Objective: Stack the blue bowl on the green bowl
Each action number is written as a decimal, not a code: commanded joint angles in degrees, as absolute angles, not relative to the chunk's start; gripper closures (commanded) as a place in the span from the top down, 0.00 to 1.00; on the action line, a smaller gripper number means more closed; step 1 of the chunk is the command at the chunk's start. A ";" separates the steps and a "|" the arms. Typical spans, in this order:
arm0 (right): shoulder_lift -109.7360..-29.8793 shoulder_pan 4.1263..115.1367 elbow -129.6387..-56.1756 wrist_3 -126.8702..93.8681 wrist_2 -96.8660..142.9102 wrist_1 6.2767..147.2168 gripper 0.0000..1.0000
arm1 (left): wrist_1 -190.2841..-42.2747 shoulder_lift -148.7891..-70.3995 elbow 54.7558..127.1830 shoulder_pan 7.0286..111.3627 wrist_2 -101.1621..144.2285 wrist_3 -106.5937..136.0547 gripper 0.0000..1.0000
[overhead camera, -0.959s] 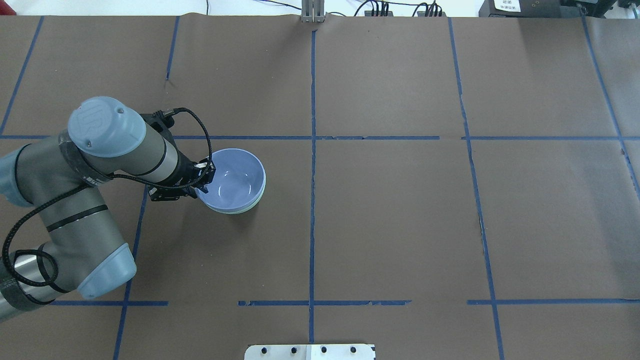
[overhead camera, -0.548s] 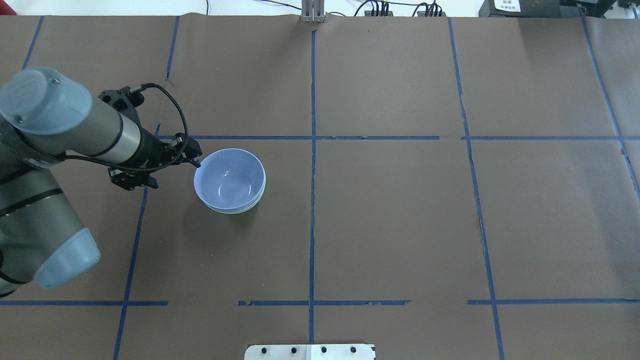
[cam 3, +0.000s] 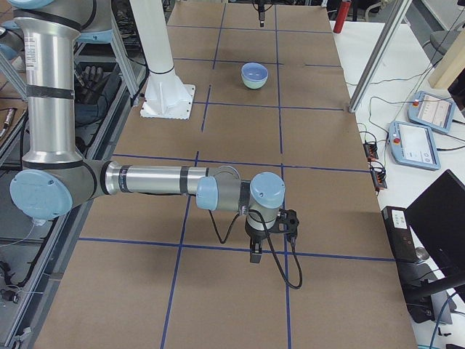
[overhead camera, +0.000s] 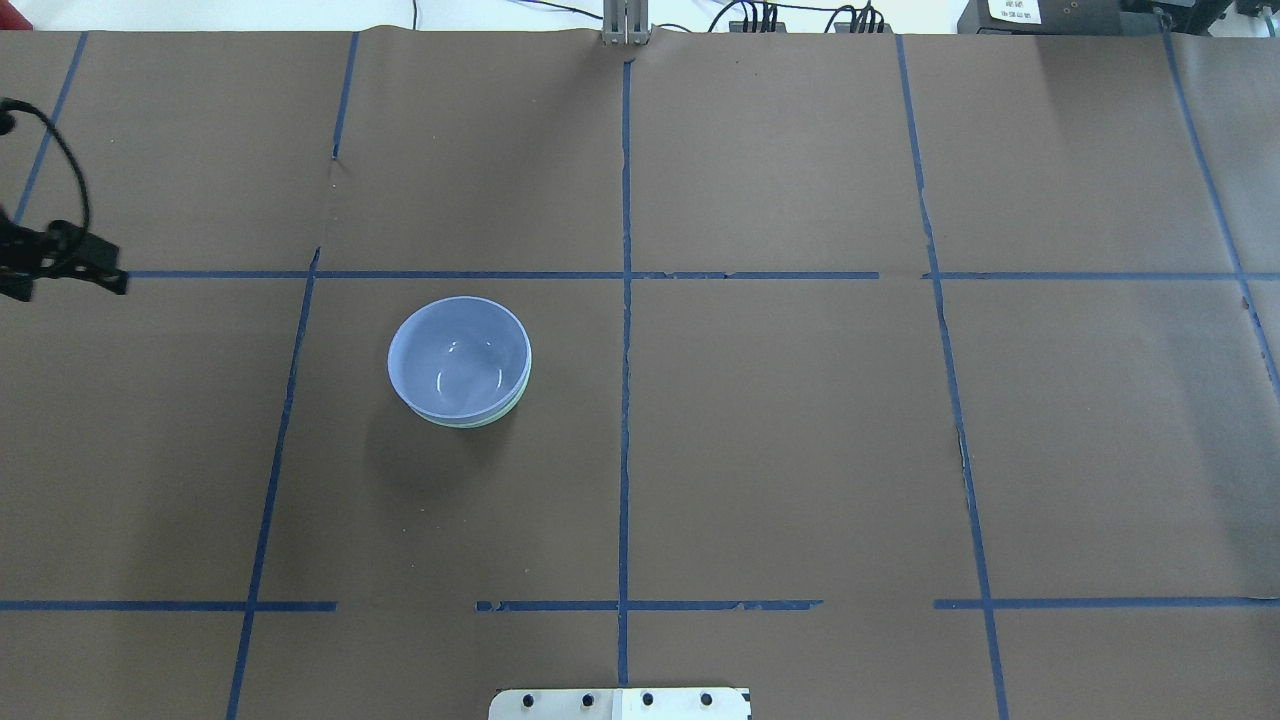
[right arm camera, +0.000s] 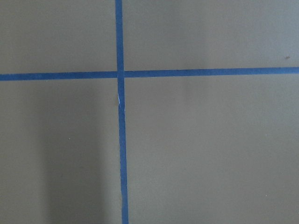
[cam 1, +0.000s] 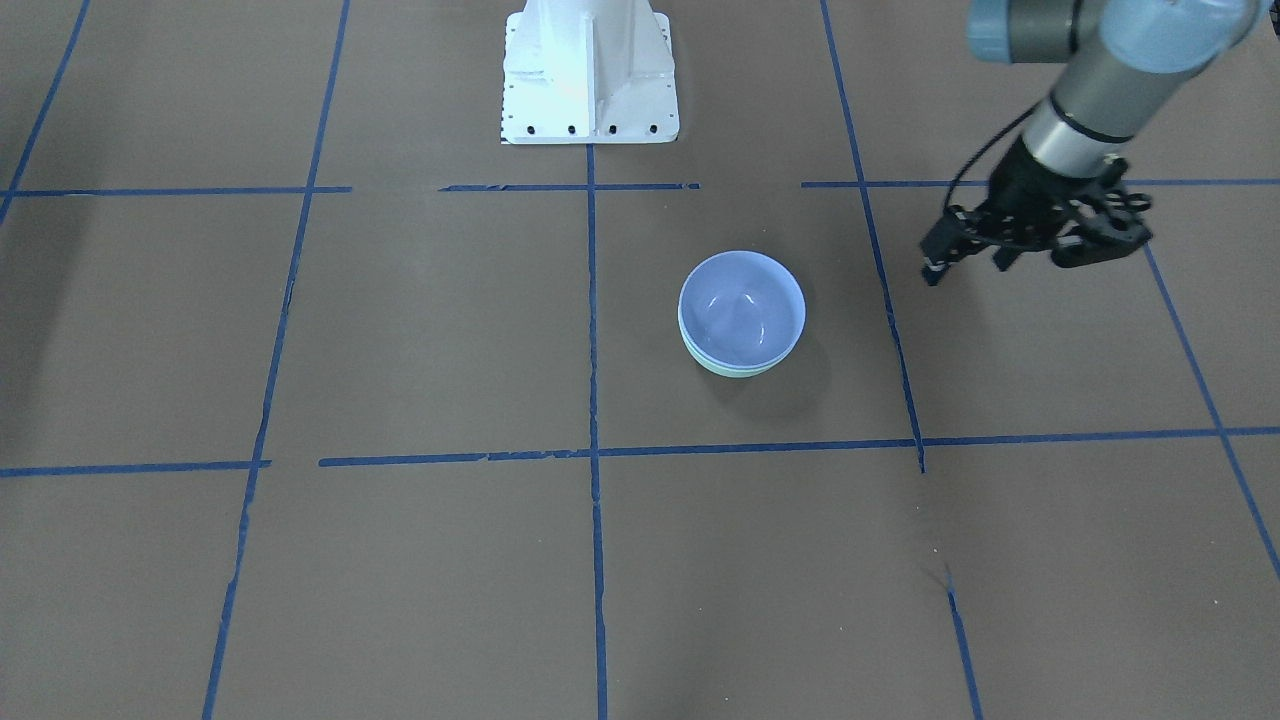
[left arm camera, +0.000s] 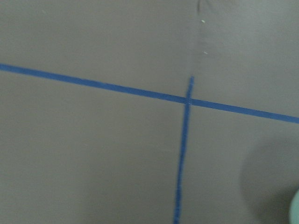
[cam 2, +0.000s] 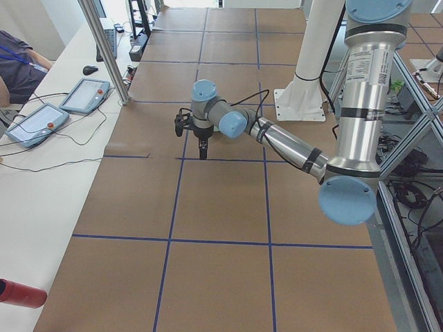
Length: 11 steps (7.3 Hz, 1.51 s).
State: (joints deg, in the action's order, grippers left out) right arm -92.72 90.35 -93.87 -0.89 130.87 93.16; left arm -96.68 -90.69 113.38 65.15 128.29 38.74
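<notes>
The blue bowl (overhead camera: 458, 355) sits nested inside the green bowl (overhead camera: 493, 417), left of the table's middle. Only a thin mint rim of the green bowl shows under it. In the front view the blue bowl (cam 1: 741, 305) likewise rests in the green bowl (cam 1: 735, 370). My left gripper (overhead camera: 68, 282) is open and empty at the view's far left edge, well away from the bowls; it also shows in the front view (cam 1: 965, 268). My right gripper (cam 3: 256, 256) shows only in the right side view, pointing down over bare table; I cannot tell whether it is open.
The table is covered in brown paper (overhead camera: 800, 450) with a blue tape grid. The robot's white base (cam 1: 588, 75) stands at the near middle edge. Teach pendants (cam 2: 66, 104) and cables lie on the white bench beyond the far edge.
My left gripper has let go of the blue bowl's rim and pulled back far to the left. The bowls have stayed nested in place.
</notes>
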 commanded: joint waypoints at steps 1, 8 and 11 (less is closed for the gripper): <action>-92.64 90.35 -93.87 -0.88 130.87 93.16 1.00 | -96.50 -82.03 109.45 77.82 130.17 10.38 1.00; -92.72 90.35 -93.87 -0.88 130.87 93.16 1.00 | -96.59 -76.73 101.26 92.11 136.82 -6.07 1.00; -92.72 90.35 -93.87 -0.97 130.87 93.16 1.00 | -96.94 -76.73 101.16 92.20 136.23 -6.50 1.00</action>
